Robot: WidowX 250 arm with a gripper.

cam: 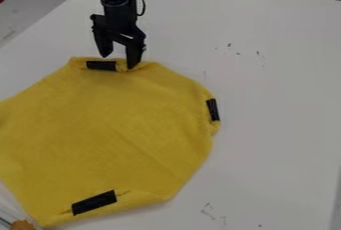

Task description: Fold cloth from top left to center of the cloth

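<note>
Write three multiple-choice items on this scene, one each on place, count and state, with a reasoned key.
1. Where is the gripper?
A) At the cloth's bottom edge
B) At its top edge
C) Over its middle

2. How many black strips are on the cloth?
A) One
B) Five
C) Three

3. How are the gripper's fingers?
A) Spread apart
B) Pressed together
C) Crossed

Key:
1 B: its fingertips are by the top strip.
2 C: one top, one right, one bottom.
3 A: a gap separates the tips.
</note>
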